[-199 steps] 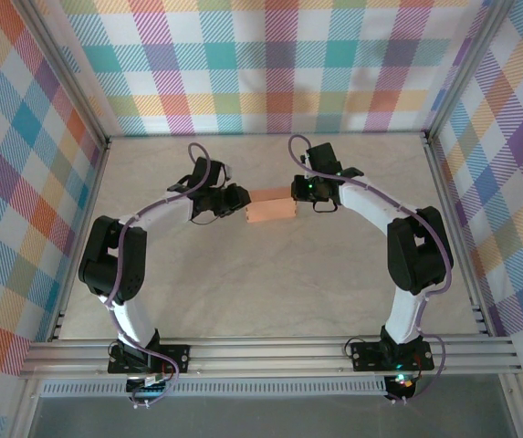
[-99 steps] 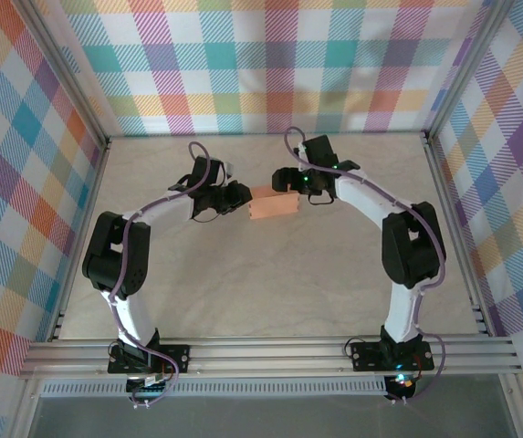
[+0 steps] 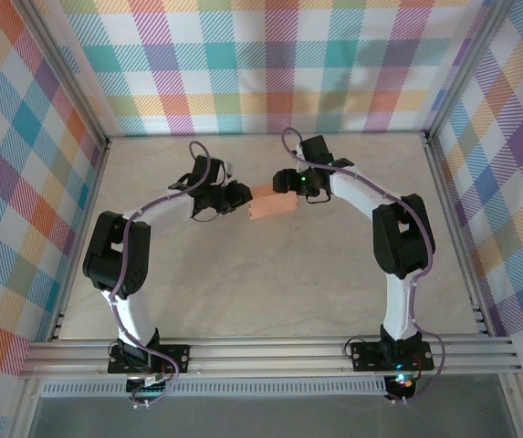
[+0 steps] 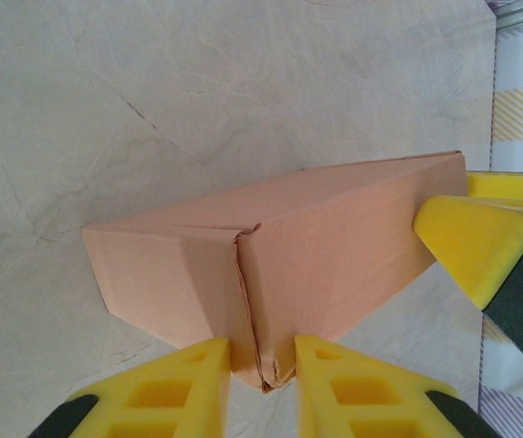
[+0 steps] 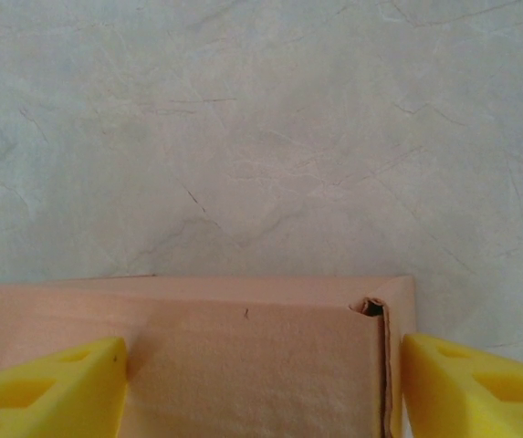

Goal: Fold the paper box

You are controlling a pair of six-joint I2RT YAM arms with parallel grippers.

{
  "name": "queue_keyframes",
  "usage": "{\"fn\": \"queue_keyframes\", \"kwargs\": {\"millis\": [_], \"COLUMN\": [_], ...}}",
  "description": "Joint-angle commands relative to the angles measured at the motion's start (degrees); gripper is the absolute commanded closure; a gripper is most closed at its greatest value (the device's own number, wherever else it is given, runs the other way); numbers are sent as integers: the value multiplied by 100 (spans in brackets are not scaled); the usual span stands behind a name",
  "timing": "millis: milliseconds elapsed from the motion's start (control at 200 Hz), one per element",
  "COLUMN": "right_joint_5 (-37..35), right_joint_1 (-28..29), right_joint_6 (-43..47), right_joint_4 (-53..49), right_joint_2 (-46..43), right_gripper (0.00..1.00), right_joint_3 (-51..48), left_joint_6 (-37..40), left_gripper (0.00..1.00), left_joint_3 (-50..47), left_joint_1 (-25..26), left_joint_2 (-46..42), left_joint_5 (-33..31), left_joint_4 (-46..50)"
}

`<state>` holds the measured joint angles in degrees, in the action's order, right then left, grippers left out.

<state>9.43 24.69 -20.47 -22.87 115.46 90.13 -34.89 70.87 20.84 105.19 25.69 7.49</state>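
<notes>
Two grippers bracket the paper box (image 3: 271, 204) on the table (image 3: 243, 292), its long axis running between them. Our left gripper (image 4: 261, 351) pinches one end's seam, and our right gripper (image 5: 263, 365) straddles the other, fingers spread.

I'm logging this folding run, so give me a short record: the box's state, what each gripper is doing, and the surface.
object: paper box, salmon-orange, already folded into a rectangular shape
position: mid-table, between the two grippers
left gripper: jaws shut on the paper box at a corner seam
right gripper: jaws open, spread across the box's other end
surface: table, pale and creased
</notes>
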Motion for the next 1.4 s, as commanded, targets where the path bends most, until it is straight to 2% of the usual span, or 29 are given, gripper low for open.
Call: {"fn": "queue_keyframes", "kwargs": {"millis": [0,100,340,490,765,1170,1265,1400], "right_joint_5": [52,41,-11,-29,-11,24,6,21], "right_joint_1": [48,46,48,52,53,54,50,47], "right_joint_6": [87,96,166,193,200,230,250,224], "right_joint_4": [-491,-529,-621,-651,-657,-708,-715,-705], "right_joint_2": [266,303,368,372,361,336,319,326], "right_gripper": [35,37,37,36,36,37,39,48], "right_joint_3": [9,-4,-5,-23,-3,14,2,5], "left_joint_6": [151,164,223,279,97,71,75,90], "left_gripper": [72,61,47,44,42,83,89,95], "left_joint_3": [-161,-114,302,549,735,618,470,225], "left_joint_1": [-36,-36,-45,-121,-317,-335,-335,-334], "left_joint_2": [324,249,-59,-180,205,800,837,878], "left_joint_5": [-262,-236,-152,-150,155,308,339,282], "left_joint_4": [994,1004,1132,1159,930,893,889,691]}}
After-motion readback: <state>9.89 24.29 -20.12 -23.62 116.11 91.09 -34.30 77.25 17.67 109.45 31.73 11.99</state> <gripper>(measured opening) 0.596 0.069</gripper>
